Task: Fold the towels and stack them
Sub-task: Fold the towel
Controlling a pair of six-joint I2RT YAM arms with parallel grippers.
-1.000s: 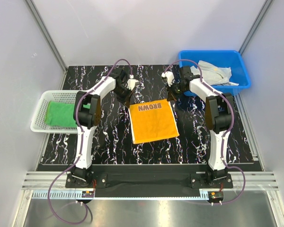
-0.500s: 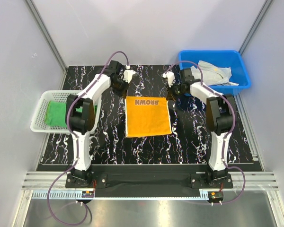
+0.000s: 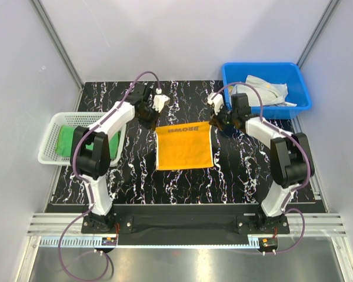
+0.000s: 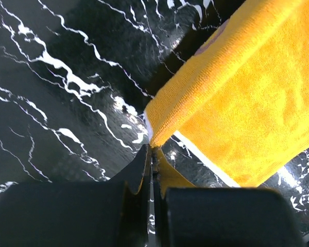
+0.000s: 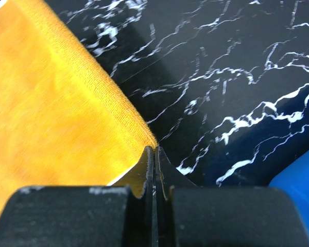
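Note:
An orange-yellow towel [image 3: 184, 147] with the word BROWN on it lies on the black marbled table, its far edge lifted. My left gripper [image 3: 155, 124] is shut on the towel's far left corner [image 4: 157, 135]. My right gripper [image 3: 214, 123] is shut on the far right corner [image 5: 147, 138]. A green towel [image 3: 66, 141] lies in the white basket [image 3: 50, 155] at the left. More towels [image 3: 265, 91], pale and patterned, lie crumpled in the blue bin [image 3: 303, 94] at the back right.
The white basket stands on the table's left edge, the blue bin at the far right corner. Grey walls close in the back and sides. The arm bases sit on the rail at the near edge.
Both grippers have drawn the towel's far edge up. The towel has straightened from its tilt, and the strip with BROWN now looks narrower.

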